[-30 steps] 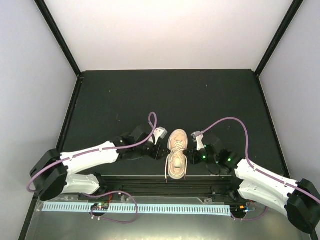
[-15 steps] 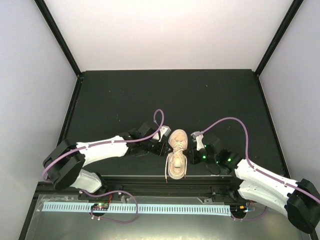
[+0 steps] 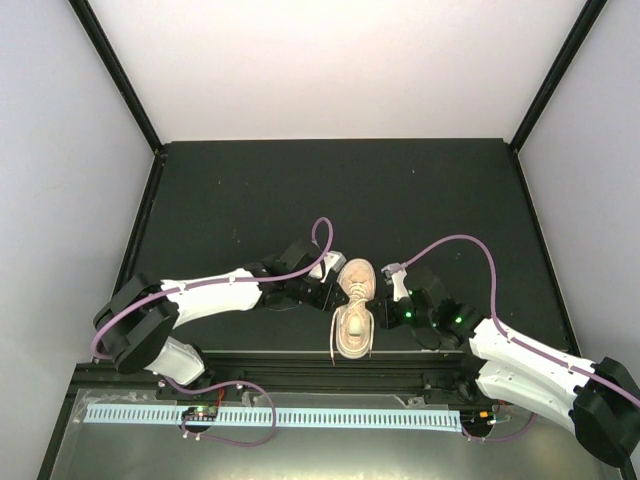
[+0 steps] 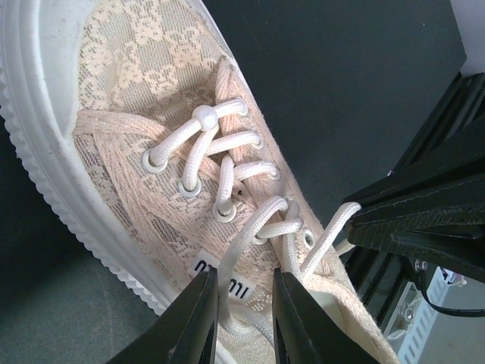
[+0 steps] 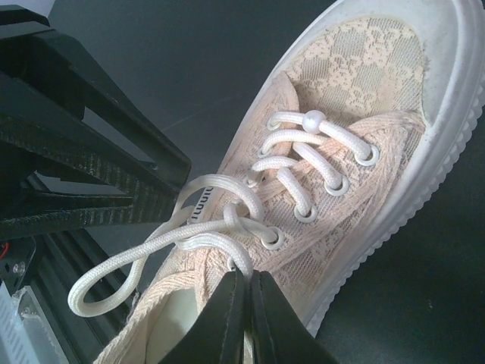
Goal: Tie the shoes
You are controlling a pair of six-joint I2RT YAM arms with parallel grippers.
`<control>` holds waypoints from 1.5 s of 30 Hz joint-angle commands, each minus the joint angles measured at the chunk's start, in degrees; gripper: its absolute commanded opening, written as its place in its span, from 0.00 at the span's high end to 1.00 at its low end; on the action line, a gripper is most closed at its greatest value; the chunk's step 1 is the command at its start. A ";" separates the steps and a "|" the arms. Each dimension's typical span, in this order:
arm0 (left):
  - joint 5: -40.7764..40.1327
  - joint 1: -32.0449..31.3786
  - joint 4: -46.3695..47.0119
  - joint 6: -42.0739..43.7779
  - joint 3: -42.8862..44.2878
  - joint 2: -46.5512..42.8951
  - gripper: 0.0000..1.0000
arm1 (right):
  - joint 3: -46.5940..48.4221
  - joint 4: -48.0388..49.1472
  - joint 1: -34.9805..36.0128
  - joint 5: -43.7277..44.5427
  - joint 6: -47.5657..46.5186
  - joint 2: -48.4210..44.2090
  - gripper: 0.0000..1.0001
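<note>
Top external view puts the shoe at the near edge of the dark table, midway between the two arms, its heel right at the black rail that runs along that edge. Its long axis runs near to far: toe toward the white back wall, heel toward the arm bases, and it stands upright on its sole. Beyond the toe the table lies bare as far as the back wall, and wide bare stretches reach the side walls past each arm. Close in, the room is tight: the left gripper sits just beside the shoe's left flank, the right gripper just beside its right flank, and the rail closes the near side. The laces are cream-white and crossed through the eyelets, with a small white bead at the crossing nearest the toe. In the left wrist view the left gripper's fingers stand a little apart over the tongue. One strand runs up between them with a gap showing beside it, so nothing is clamped there. In the right wrist view the right gripper's fingers are pressed together on a strand of the laces near the top eyelet. A loose loop of lace lies off the shoe, over the dark rail.
</note>
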 commanded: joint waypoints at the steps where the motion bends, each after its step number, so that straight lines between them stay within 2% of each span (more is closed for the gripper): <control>1: 1.36 0.21 0.92 0.04 2.08 0.71 0.78 | -0.70 1.62 -0.24 -0.71 -0.22 -0.14 0.93; 14: 1.17 0.20 0.37 -0.67 2.89 2.92 0.78 | -0.79 1.69 -0.28 -0.98 -0.23 -0.25 0.93; 16: 1.25 0.18 0.63 -0.68 2.93 2.92 0.82 | -0.79 1.65 -0.24 -0.99 -0.23 -0.25 0.93; 20: 1.13 0.21 2.02 -0.75 2.36 2.24 0.95 | -0.26 1.41 -0.23 -1.07 -0.47 -0.40 0.93; 22: 0.85 0.17 3.21 -0.84 1.71 1.31 0.98 | 0.40 1.02 -0.23 -1.08 -0.77 -0.38 0.93; 33: 1.52 -0.14 5.66 0.16 0.74 0.26 0.98 | 4.62 3.89 -0.13 -3.24 -2.69 5.86 0.94; 45: 1.52 -0.47 6.11 0.27 0.76 0.54 0.99 | 4.99 7.90 0.13 -4.89 -2.52 10.88 0.95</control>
